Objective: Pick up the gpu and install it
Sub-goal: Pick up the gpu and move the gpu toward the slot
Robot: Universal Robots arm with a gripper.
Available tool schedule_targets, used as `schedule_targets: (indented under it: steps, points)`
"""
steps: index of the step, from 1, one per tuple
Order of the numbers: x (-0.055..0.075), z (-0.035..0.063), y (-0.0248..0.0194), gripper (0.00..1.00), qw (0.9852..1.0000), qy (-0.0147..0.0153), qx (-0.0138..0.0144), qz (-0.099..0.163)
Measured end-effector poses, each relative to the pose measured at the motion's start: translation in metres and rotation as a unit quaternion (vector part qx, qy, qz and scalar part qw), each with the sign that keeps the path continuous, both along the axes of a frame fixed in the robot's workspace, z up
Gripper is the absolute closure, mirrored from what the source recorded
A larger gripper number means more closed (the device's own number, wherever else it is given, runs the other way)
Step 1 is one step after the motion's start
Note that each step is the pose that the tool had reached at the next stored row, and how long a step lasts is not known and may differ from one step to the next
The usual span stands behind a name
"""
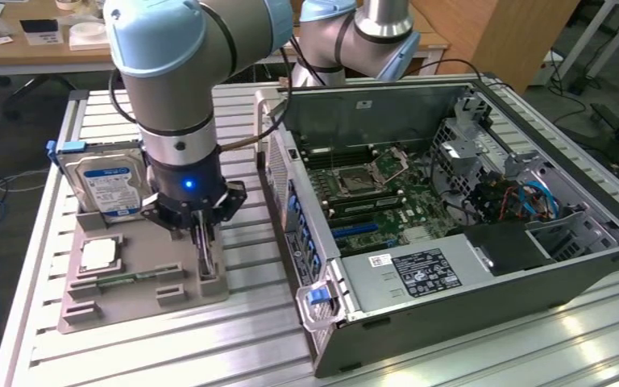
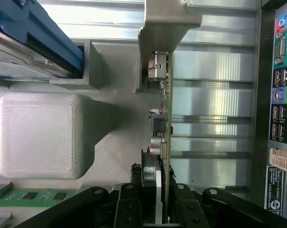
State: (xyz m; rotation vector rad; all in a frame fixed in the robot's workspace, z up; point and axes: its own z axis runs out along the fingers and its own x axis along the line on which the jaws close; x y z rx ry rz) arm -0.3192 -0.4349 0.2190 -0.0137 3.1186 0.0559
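Found gripper [image 1: 204,242] down over the grey parts holder [image 1: 126,302] on the desk [image 1: 180,359], jaws narrow and pinched on the gpu [image 2: 165,102]. Saw the card edge-on in the wrist view, running straight out ahead of the gripper [image 2: 158,199], with a black finger [image 2: 129,209] on either face. Looked clamped rather than just straddling, but couldn't fully confirm pad contact. Spotted the pale metal bracket [image 2: 168,28] at the card's far end from the gripper. Read the card as upright on its long edge and seated in the holder, not lifted out.

Noted the hard drive [image 1: 103,181] standing in the same holder, near the gripper on the exterior view's left. Noted the open PC case [image 1: 482,242] close on the gripper's other side, motherboard exposed.

Handling, as judgement:
- Rated it light, thin and stiff, so no sag expected.
- Rated it fragile, given the small parts on one face and the edge contacts.
- Expected the flat faces to be slick, with a risk of pivoting in the jaws since the bracket end is heavier.
- Preferred a hold on the top edge near mid-length, on bare board and clear of components and connector edge.
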Motion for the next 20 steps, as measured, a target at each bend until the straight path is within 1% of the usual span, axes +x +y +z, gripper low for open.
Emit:
schedule_targets:
  steps: [2,9,10,11,20]
  points:
    - [0.000,0.0072,0.0000,0.72,1.0000,-0.0001,0.0000,0.000]
    - [0.000,0.0243,0.0000,0.72,1.0000,-0.0001,0.0001,0.000]
    - [0.000,0.0255,0.0000,0.72,1.0000,-0.0001,0.0002,0.000]
    - [0.000,0.0364,0.0000,0.72,1.0000,0.0000,0.0018,0.000]
    - [0.000,0.0365,0.0000,0.72,1.0000,-0.0001,0.0019,0.000]
